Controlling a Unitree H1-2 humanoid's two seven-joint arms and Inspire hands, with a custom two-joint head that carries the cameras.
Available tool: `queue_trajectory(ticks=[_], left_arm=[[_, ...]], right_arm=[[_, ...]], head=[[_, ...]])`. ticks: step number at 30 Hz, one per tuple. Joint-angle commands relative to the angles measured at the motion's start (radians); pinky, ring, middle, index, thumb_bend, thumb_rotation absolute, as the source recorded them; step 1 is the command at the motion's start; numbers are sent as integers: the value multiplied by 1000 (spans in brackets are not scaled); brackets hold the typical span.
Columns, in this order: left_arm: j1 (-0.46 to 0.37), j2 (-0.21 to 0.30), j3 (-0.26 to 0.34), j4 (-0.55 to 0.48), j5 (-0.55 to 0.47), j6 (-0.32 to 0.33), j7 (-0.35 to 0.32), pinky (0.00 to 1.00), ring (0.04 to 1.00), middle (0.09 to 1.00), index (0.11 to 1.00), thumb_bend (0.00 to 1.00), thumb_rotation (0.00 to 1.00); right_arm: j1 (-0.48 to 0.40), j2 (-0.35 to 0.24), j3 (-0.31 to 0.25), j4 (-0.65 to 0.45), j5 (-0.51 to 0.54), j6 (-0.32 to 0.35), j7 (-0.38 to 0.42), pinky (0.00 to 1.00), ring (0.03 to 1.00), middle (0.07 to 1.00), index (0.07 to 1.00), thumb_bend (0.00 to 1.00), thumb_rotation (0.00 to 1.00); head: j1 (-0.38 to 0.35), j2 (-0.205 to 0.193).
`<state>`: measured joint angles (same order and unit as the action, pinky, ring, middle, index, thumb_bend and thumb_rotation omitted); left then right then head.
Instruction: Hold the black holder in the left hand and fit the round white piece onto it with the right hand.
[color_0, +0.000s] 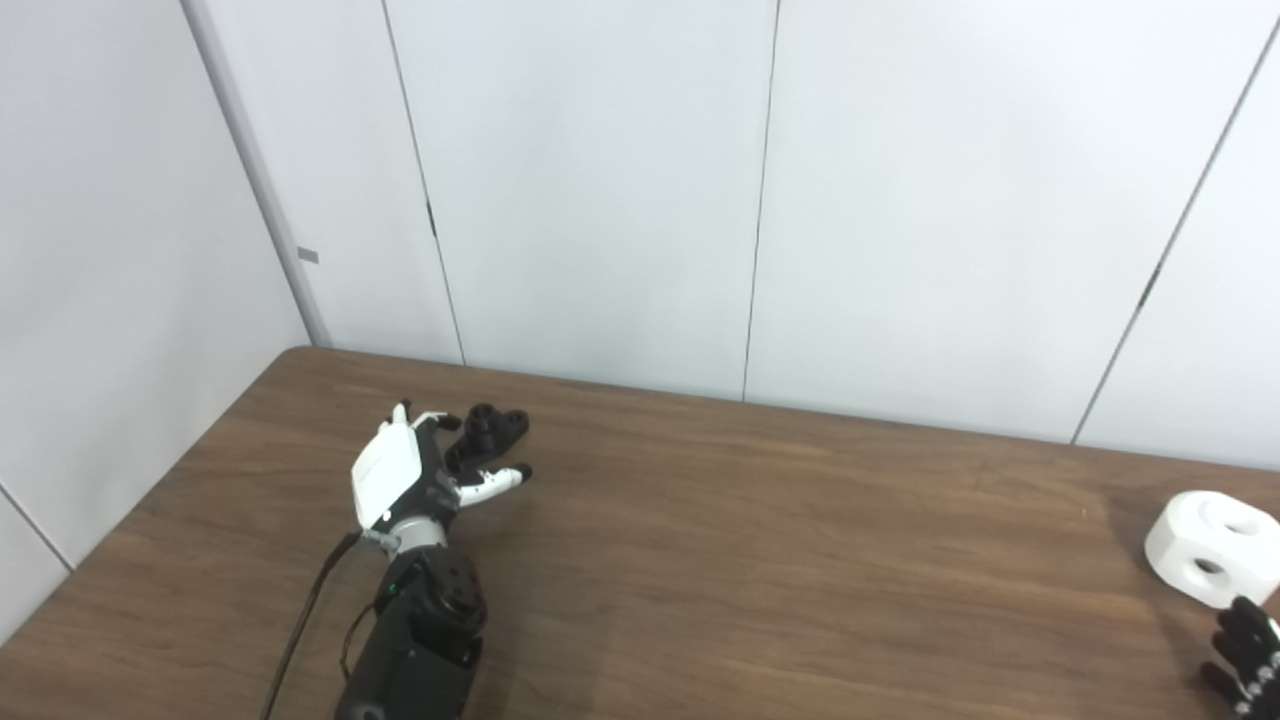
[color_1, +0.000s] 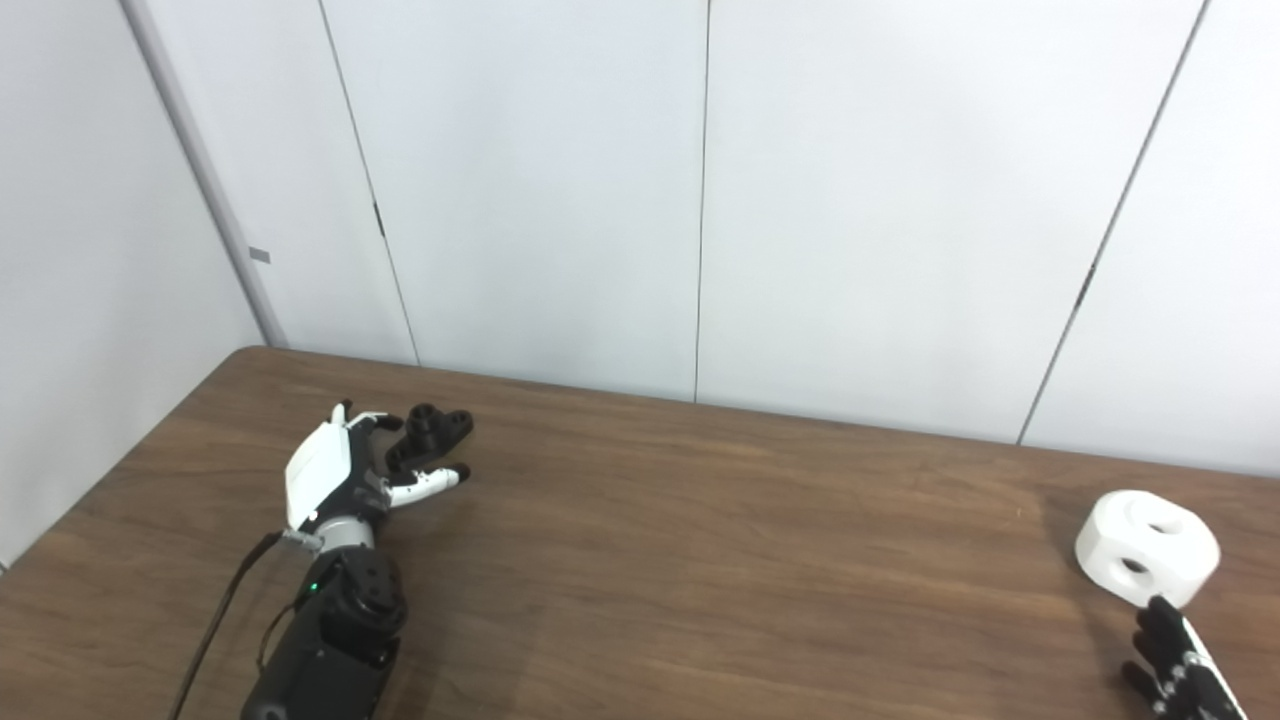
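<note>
Brown wood-grain table (color_0: 760, 560), white panelled wall (color_0: 600, 180) behind the far edge. Black holder (color_0: 490, 432) toward the far-left corner, sitting on the surface, top ring and side lugs visible. Left hand (color_0: 405, 475) right at the holder, white back plate facing up-left, fingers (color_0: 432, 420) curled over the holder's left side, thumb (color_0: 495, 481) stretched out just beside its near side; loosely cupped around it, touching or very nearly so, firm hold or not cannot tell, holder not lifted. Forearm coming in from the near edge, black cable (color_0: 305, 620) trailing along its left. Round white piece (color_1: 1148, 546) near the right edge, resting on the table, one hole in the top face, another in the side facing the camera. Right hand (color_1: 1175, 665) at the near-right corner, only dark fingertips (color_1: 1160, 615) in frame, tips pointing at the white piece, just beside its near side, contact unclear; fingers look slightly spread, holding nothing seen, but mostly cut off by the frame, so spread or closed cannot tell. Holder and white piece well apart, nearly the full table width between them.
</note>
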<state>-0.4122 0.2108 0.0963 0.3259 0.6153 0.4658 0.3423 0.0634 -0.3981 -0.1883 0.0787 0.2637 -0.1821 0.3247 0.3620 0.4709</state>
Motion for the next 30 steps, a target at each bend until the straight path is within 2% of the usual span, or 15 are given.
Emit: queue_trajectory(ticks=[1,10,24,30], left_arm=[[-53,19,4,4,15,3,36,1000,1000,1000,764,999,329],[-84,25,20,77,-13,2,63,1000,1000,1000,774,980,297],[-125,54,7,197,-55,-2,92,1000,1000,1000,748,1000,300],[-140,71,-15,222,-60,2,57,1000,1000,1000,720,979,280]], right_arm=[[34,1,-4,27,8,3,2,1000,1000,1000,1000,1000,651],[44,-8,-7,27,4,3,2,1000,1000,1000,1000,1000,665],[56,-15,-16,29,15,1,13,1000,1000,1000,1000,1000,663],[62,-15,-18,18,16,4,13,1000,1000,1000,1000,1000,658]], head=[[1,0],[9,-4],[16,-14],[12,-8]])
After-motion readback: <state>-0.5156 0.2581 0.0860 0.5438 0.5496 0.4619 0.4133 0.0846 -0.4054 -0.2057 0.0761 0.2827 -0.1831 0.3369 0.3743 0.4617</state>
